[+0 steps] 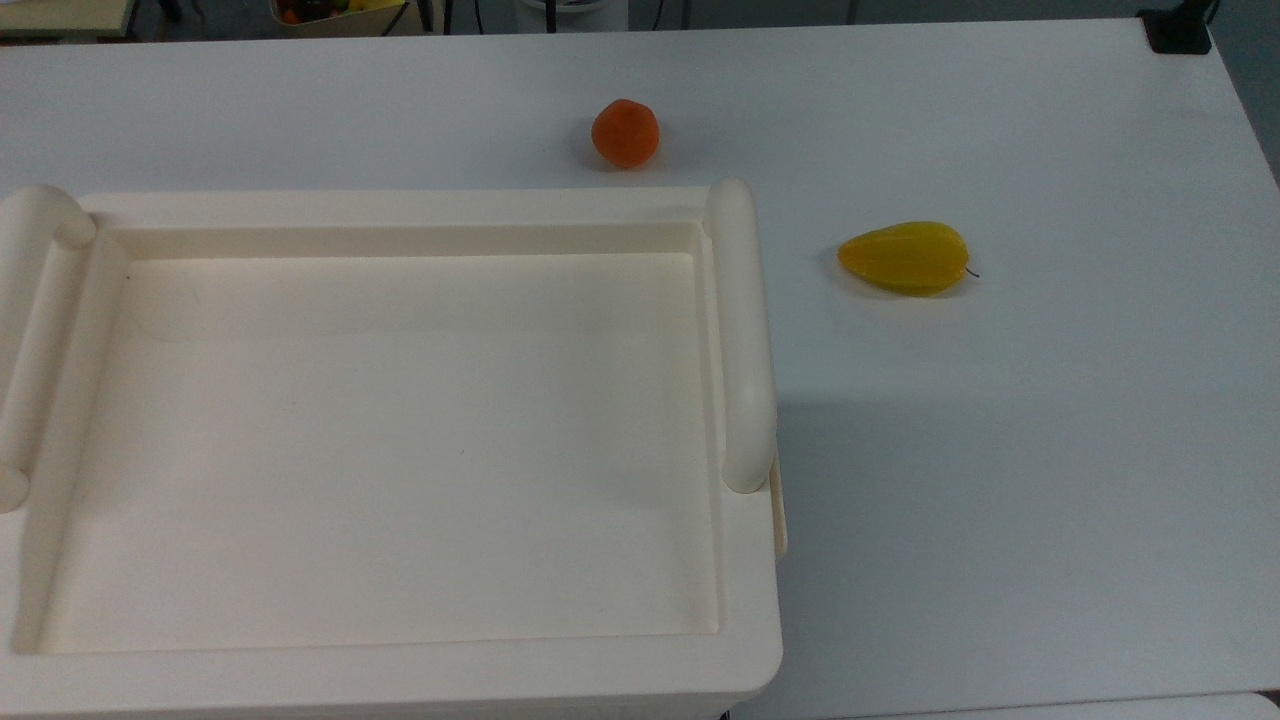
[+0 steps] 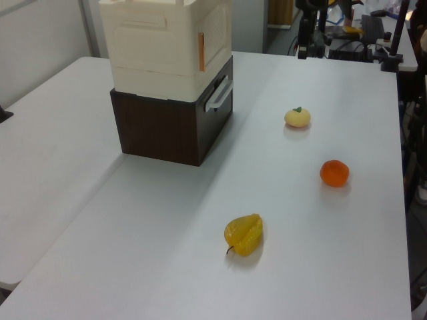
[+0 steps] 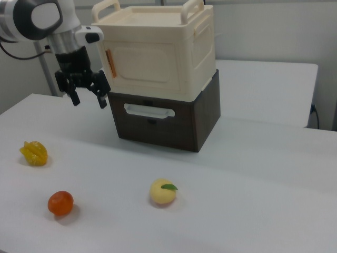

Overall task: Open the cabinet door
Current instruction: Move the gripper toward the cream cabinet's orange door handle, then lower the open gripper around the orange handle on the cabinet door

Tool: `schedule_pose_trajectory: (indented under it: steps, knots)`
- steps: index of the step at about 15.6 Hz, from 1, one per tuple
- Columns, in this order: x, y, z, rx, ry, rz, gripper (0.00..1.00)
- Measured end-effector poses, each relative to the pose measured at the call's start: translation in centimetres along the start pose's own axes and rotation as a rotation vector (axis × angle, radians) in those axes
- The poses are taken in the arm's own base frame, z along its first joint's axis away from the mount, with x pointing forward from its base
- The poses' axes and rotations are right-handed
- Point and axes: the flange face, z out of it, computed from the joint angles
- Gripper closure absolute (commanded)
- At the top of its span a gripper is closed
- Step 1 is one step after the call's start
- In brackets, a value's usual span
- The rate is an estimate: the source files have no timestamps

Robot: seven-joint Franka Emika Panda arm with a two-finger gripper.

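Jaws spread, empty, pointing down above the tabletop (image 3: 253, 174) in the right view. Cabinet door (image 3: 143, 64) shut, flush in the cream cabinet's (image 3: 195, 47) front, just to the right view's right of the jaws, its orange tab (image 3: 110, 64) nearest them. Below the jaws: yellow starfruit (image 3: 33, 153), orange (image 3: 60, 203).

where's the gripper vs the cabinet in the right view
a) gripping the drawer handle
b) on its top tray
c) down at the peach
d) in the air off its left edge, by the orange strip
d: the open gripper hangs beside the cabinet door's left edge, touching nothing.
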Motion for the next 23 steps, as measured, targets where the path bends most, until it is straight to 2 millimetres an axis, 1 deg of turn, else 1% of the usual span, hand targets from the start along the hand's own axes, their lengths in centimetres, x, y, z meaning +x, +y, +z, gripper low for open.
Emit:
schedule_pose_trajectory:
  steps: [3,4,7,9,12,17,20,22,23]
  knots:
    - [1.5,-1.0,-1.5,0.022,0.040,-0.012,0.01]
    - [2.2,-1.7,-1.9,0.024,0.056,-0.021,0.01]
    - [4.6,-4.3,-2.8,0.031,0.160,0.023,0.00]
    - [6.2,-5.8,-2.8,0.045,0.245,0.080,0.00]
    - [8.1,-6.9,-2.3,0.050,0.347,0.130,0.00]
    - [10.9,-7.2,-1.7,0.053,0.453,0.152,0.02]
    - [12.5,-7.4,-0.5,0.033,0.494,0.143,0.09]
    - [13.3,-8.2,0.5,0.010,0.512,0.121,0.14]
    - [13.6,-8.5,0.9,0.000,0.522,0.110,0.21]
